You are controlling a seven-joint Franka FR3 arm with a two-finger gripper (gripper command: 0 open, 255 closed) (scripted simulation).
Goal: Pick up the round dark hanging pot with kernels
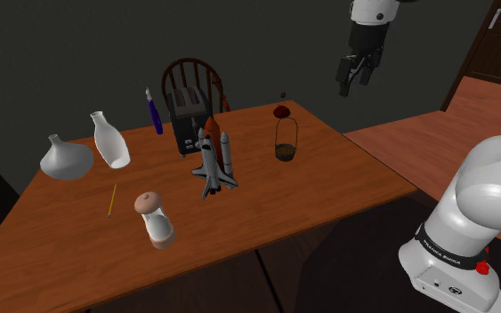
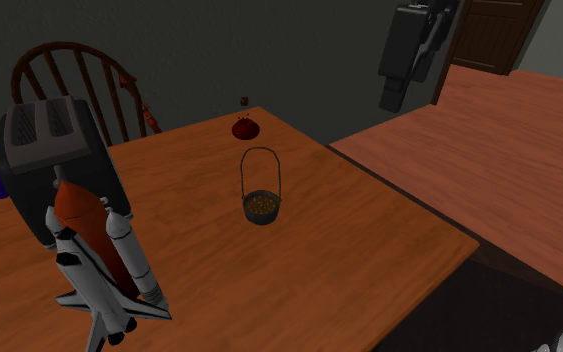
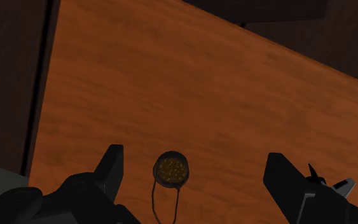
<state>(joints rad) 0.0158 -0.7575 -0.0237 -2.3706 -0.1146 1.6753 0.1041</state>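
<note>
Gripper (image 1: 354, 82) hangs above the wooden worktop (image 1: 346, 182), fingers spread apart and clasping nothing. The dark round pot of kernels (image 1: 286, 151) stands upright on the worktop, wire handle raised. In the shoulder view it is at 3 o'clock from the space shuttle model (image 1: 213, 162) and 7 o'clock from the gripper.

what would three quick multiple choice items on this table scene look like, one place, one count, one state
1. Where is the dark pot? A on the table, by a red round thing; B hanging from a hook; C in a sink
2. How many white vases? A one; B two; C four
3. The claw is: A shut on the pot; B open, high over the table; C shut on a spoon
Key: A, it stands on the tabletop; B, two stand at the shoulder view's left; B, its fingers stand apart.
</note>
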